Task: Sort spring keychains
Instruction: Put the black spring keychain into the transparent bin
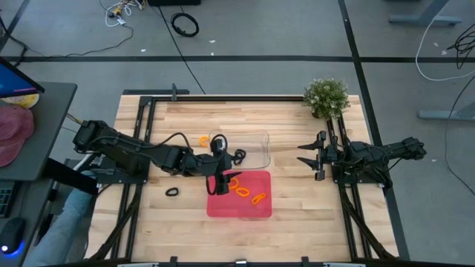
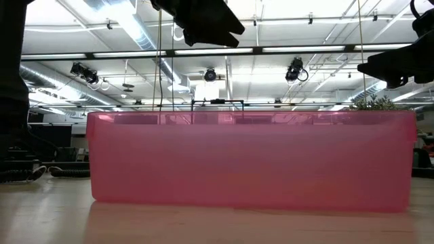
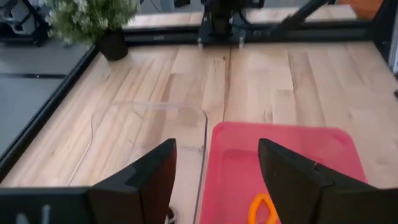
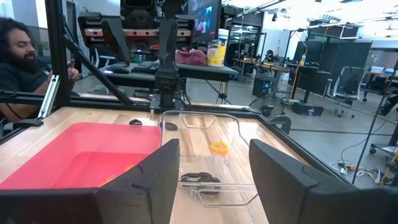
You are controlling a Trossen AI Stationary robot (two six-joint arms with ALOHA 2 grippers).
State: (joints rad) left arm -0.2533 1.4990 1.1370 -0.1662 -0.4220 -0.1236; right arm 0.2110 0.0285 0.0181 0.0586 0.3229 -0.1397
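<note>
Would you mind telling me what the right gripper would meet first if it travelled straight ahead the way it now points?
Probably the clear tray: the right gripper, open, points across the table toward it, with bare wood between. A black keychain lies in the tray's near end. How high the gripper hangs is unclear.

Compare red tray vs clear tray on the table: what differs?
The red tray is tinted and opaque-looking; the clear tray is see-through, hard to make out. The red tray holds orange keychains; the clear tray holds a black keychain. The left gripper hovers at the red tray's edge. Both sit side by side, shallow and rectangular.
</note>
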